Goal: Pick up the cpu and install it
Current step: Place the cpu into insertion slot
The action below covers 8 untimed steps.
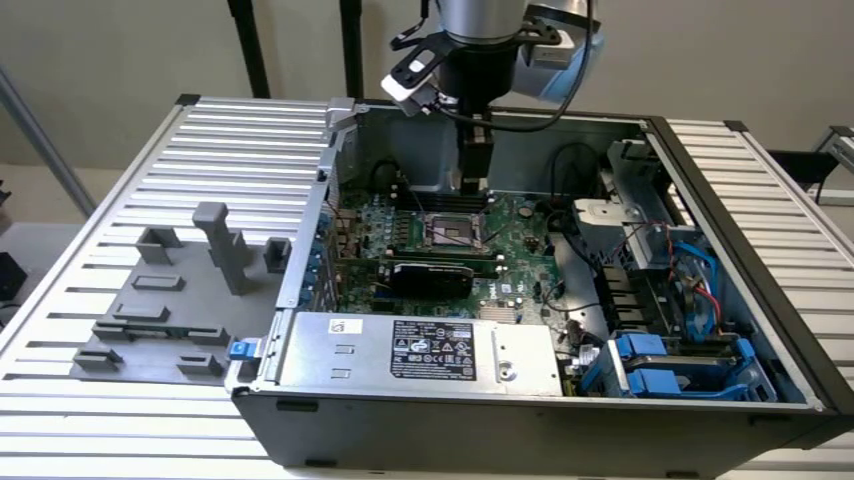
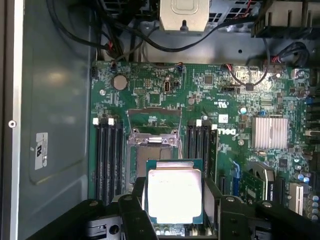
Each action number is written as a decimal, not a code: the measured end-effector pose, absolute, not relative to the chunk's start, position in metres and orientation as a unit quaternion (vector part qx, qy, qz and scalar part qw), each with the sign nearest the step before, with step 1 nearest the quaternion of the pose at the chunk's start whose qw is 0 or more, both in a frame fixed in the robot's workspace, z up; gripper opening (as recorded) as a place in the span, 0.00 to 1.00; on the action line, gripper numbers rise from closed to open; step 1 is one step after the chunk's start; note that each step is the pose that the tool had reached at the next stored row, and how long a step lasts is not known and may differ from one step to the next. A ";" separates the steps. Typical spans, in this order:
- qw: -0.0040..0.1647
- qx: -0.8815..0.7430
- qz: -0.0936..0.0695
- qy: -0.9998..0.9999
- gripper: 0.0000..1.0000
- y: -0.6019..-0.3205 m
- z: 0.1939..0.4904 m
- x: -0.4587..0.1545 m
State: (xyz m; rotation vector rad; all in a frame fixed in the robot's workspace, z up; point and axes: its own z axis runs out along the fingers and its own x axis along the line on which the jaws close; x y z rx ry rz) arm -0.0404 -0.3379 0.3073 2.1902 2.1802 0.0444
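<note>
Fixture blocks [image 1: 174, 290] at exterior view's left, outside case [image 1: 534, 430]. Gripper [image 2: 175, 200] over motherboard [image 2: 150, 95], claw pinching cpu [image 2: 175, 192] by two opposite edges. Cpu flat, silver top up, square, edges parallel to RAM slots [image 2: 107, 155]. Open socket [image 2: 152, 145] near, unobstructed. Drive bays [image 1: 667, 365] at exterior view's right.

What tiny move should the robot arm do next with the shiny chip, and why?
Probably slide the gripper until the cpu it holds sits squarely over the open socket; in the wrist view the chip overlaps just one edge of the socket.
</note>
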 end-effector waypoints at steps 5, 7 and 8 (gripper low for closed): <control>0.019 0.711 0.008 0.703 0.55 -0.338 0.304 -0.044; 0.018 0.711 0.007 0.703 0.55 -0.338 0.302 -0.044; 0.018 0.711 0.007 0.703 0.55 -0.339 0.301 -0.044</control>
